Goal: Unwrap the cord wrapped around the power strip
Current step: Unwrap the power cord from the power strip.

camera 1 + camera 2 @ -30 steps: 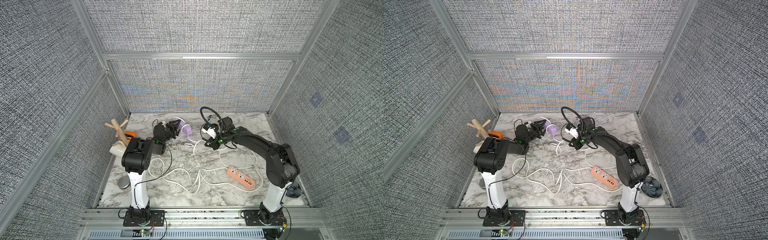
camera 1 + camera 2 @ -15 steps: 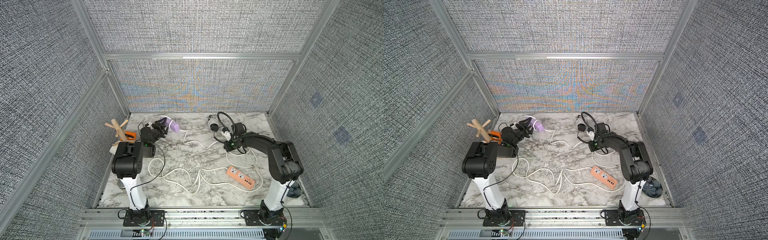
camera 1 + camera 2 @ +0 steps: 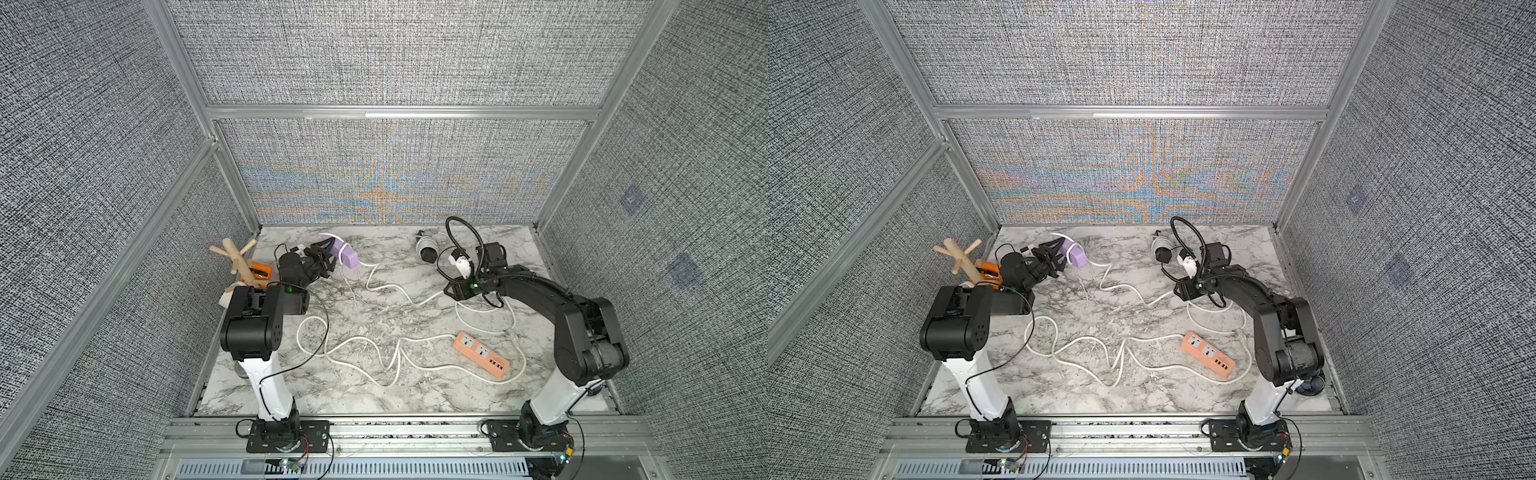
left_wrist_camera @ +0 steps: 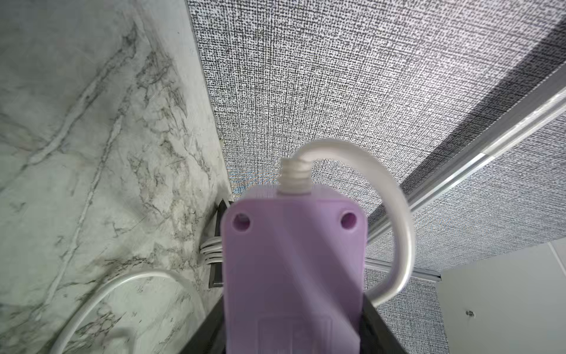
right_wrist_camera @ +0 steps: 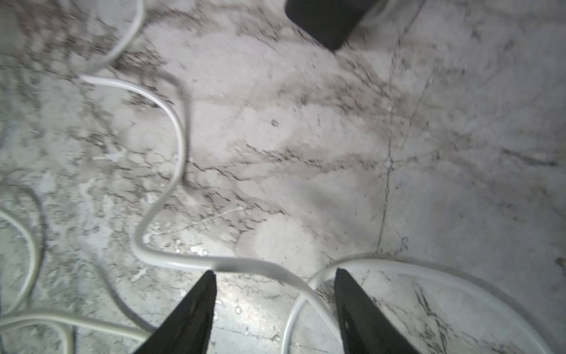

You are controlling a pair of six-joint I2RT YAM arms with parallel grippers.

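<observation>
My left gripper [image 3: 325,261] [image 3: 1054,258] [image 4: 292,291] is shut on the purple power strip [image 3: 347,254] [image 3: 1075,256] [image 4: 291,245], lifted at the table's back left. A loose curve of white cord [image 4: 210,250] still crosses the strip. From its end the cord [image 3: 392,286] [image 3: 1129,289] trails across the marble to my right gripper [image 3: 454,293] [image 3: 1184,292] [image 5: 274,271]. That gripper is open, low over the table. The cord [image 5: 171,131] passes loose beneath its fingertips [image 5: 205,291].
An orange power strip [image 3: 480,354] [image 3: 1207,354] with its own white cord lies front right. A grey-and-black cylinder [image 3: 427,249] [image 5: 327,21] sits at the back. At the left wall are a wooden peg stand [image 3: 236,258] and an orange item [image 3: 261,270].
Both arms moved apart: the left carried the purple strip left and back, the right drew the cord rightward. The right gripper then opened and let the cord go.
</observation>
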